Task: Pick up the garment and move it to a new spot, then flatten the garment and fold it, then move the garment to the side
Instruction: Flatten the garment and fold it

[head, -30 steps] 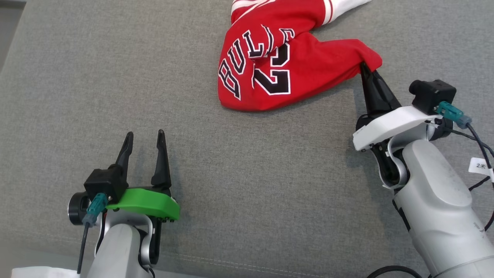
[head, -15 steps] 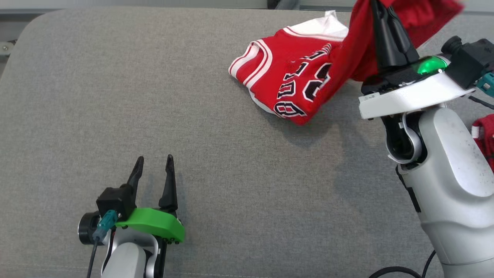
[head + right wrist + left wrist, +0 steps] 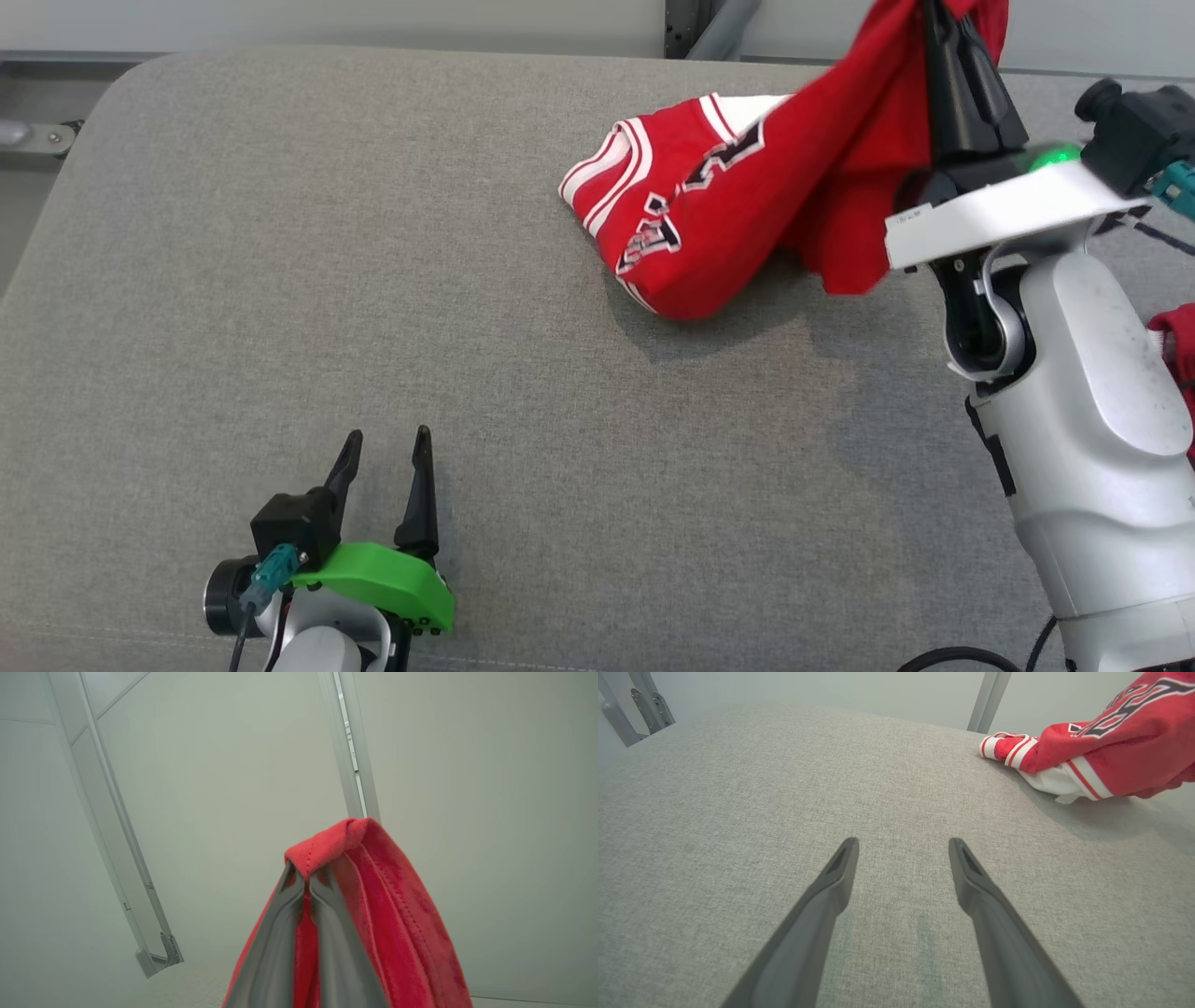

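Observation:
The garment [image 3: 728,215] is a red jersey with white trim and black lettering. Part of it rests bunched on the grey padded table [image 3: 373,233] at the far right, and the rest is pulled up off the surface. My right gripper [image 3: 934,14] is raised above the table and shut on a red hem of the garment [image 3: 373,882], which drapes over the right gripper [image 3: 301,875]. My left gripper [image 3: 387,439] stands open and empty near the front edge, far from the cloth. In the left wrist view, the left gripper [image 3: 903,844] hovers over bare fabric, with the garment [image 3: 1101,751] at the upper right.
Another red cloth item [image 3: 1178,345] shows at the right edge behind my right forearm. A metal frame post [image 3: 691,23] stands beyond the table's far edge, and a bracket [image 3: 37,135] sits off the left corner. A pale wall lies behind.
The head camera has tilted, shifting the whole picture. My right gripper has risen with the garment's hem, lifting much of the jersey off the table. The left gripper stays open.

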{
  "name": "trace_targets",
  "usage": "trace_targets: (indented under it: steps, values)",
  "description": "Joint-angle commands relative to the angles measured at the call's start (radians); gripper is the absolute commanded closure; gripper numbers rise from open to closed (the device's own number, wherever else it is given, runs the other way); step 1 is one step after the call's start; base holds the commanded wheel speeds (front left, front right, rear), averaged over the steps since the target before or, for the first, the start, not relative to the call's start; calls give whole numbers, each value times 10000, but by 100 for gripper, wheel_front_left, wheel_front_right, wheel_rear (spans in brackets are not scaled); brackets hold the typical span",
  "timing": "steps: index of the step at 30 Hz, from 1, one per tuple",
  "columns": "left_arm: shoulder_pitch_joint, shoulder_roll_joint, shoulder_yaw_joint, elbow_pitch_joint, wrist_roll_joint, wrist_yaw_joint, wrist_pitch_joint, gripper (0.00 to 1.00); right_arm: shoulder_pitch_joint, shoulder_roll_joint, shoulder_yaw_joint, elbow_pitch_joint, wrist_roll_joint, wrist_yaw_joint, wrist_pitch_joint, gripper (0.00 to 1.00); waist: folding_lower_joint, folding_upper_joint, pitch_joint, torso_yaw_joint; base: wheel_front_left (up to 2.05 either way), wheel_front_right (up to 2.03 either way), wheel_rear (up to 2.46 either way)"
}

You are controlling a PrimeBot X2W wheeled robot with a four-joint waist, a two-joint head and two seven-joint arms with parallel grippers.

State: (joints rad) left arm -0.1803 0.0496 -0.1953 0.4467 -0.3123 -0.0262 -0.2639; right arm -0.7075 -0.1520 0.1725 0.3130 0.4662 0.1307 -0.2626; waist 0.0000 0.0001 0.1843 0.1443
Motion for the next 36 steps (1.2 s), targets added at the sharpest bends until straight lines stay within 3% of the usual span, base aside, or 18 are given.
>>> trace_targets:
  steps: [1,5,6,7,8,13,21,36]
  values:
    - [13,24,-51,30,-62,-36,-2,0,130,6,-342,779,-261,-1,-29,100,0,-1,232,93,0,0,0]
    - [-287,23,-265,121,-123,-84,-2,0,-149,-117,-1139,3317,-791,-1,-19,99,0,-1,561,208,0,0,0]
    - [-341,24,-337,118,-124,-93,-2,0,-306,-161,-1366,3841,-922,1,-22,58,0,-1,631,233,0,0,0]
    - [-389,26,-416,105,-142,-84,-2,0,-459,-267,-1574,4298,-1132,1,-22,0,0,-1,709,258,0,0,0]
    - [-462,26,-515,56,-186,-30,-2,0,-570,-310,-2021,5053,-1355,-1,-25,0,0,-1,818,273,0,0,0]
    - [-436,24,-540,54,-217,13,-2,0,-511,-179,-2285,5219,-1663,-1,-27,0,0,-1,858,86,0,0,0]
    - [-306,24,-437,138,23,-143,-2,0,798,138,-1580,4292,-1257,-1,-28,0,0,-1,662,-610,0,0,0]
    - [-756,26,-1001,-182,64,-348,-2,0,2706,337,-539,2652,-477,-1,-29,0,0,-1,682,-906,0,0,0]
